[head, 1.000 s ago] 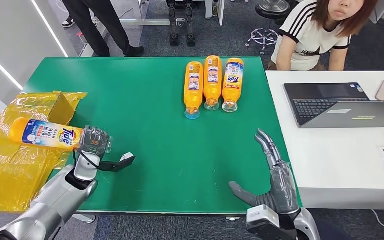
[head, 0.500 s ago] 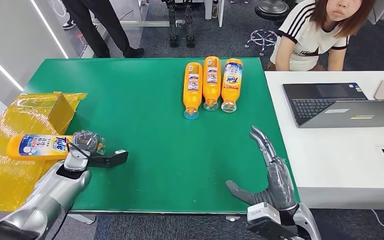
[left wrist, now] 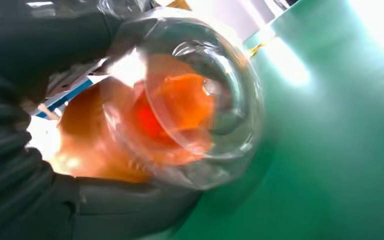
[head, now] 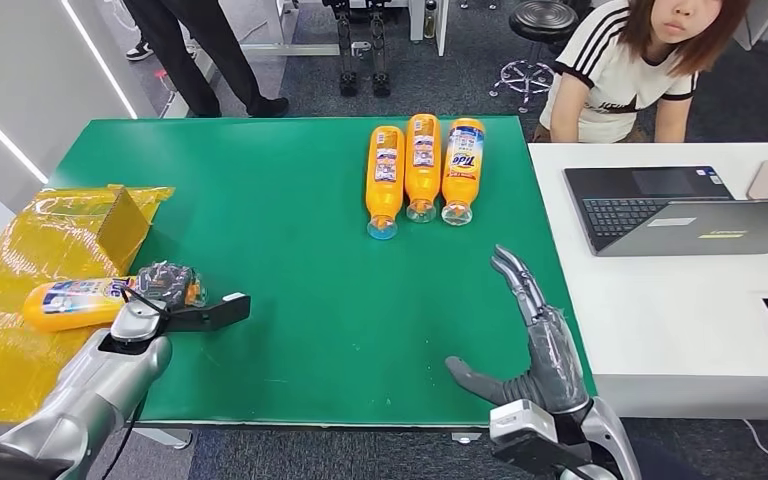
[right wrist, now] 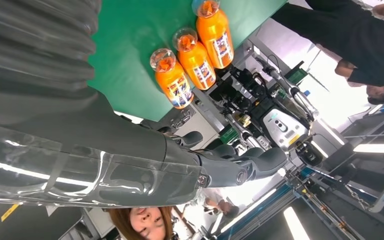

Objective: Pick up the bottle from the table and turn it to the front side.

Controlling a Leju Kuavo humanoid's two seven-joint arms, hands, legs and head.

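Note:
My left hand [head: 163, 287] grips an orange Tide bottle [head: 72, 301] by its clear-capped end, holding it flat over the yellow bags at the table's left edge. The left wrist view looks straight at the bottle's clear cap [left wrist: 190, 110], with my fingers [left wrist: 25, 45] wrapped around it. Three more orange bottles [head: 423, 170] lie side by side at the far middle of the green table [head: 290, 220], caps toward me; the same bottles [right wrist: 195, 57] appear in the right wrist view. My right hand [head: 535, 345] hovers open over the table's near right corner, fingers spread.
Yellow plastic bags and a cardboard box [head: 120, 222] cover the left edge. A white desk [head: 680, 300] with an open laptop [head: 680, 210] adjoins on the right. One person [head: 640, 60] sits behind it and another [head: 200, 50] stands at the back left.
My left hand has lowered the gripped bottle down and toward the near side, onto the yellow bags. My right hand has edged slightly left and forward, still open.

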